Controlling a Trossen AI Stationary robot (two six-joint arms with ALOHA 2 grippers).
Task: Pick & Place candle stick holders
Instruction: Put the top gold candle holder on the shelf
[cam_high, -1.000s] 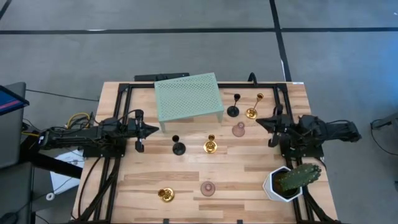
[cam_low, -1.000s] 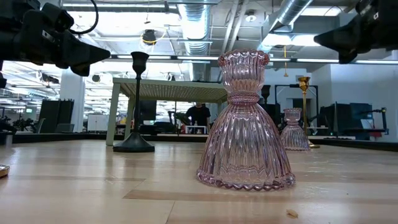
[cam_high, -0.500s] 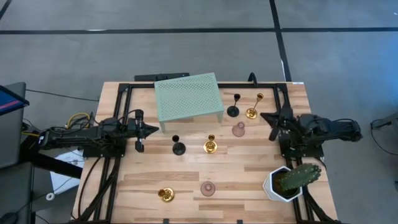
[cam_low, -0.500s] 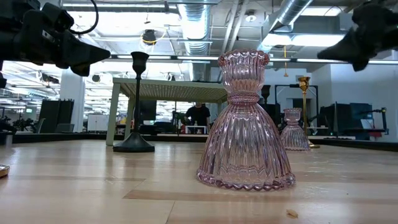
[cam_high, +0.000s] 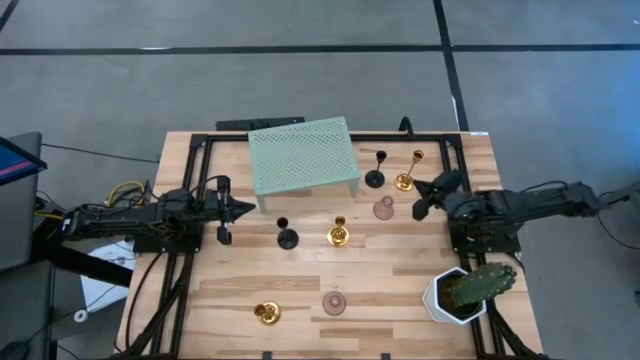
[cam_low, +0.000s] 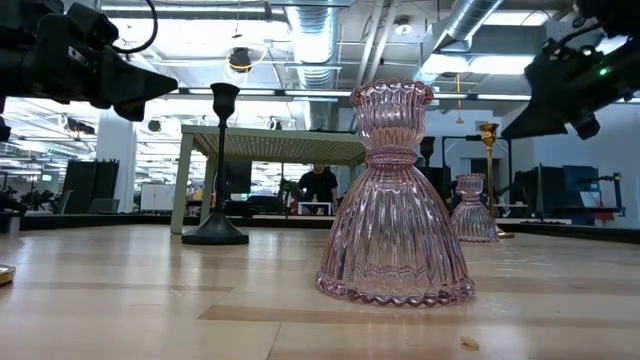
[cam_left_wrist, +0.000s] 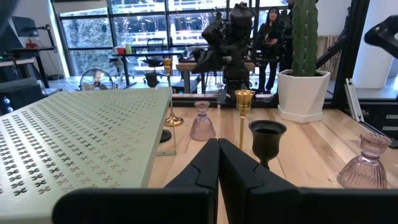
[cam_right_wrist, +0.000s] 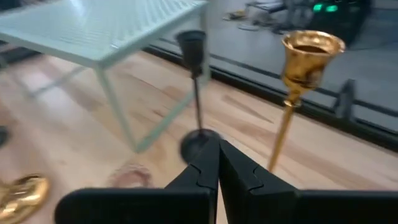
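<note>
Several candle stick holders stand on their round bases on the wooden table. A tall black one and a tall gold one stand at the far right, with a pink glass one just in front of them. A black one and a gold one stand mid-table. A low gold one and a pink glass one stand near the front edge. My right gripper is shut and slants down above the table, right of the tall pair. My left gripper waits shut at the left.
A pale green perforated stand stands on thin legs at the far middle. A cactus in a white pot sits at the near right corner. Black frame rails run along both sides. Bare wood lies between the holders.
My right gripper has tipped from about level to slanting down, rolled about its own line and sunk a little toward the tall holders, staying shut. No holder has moved.
</note>
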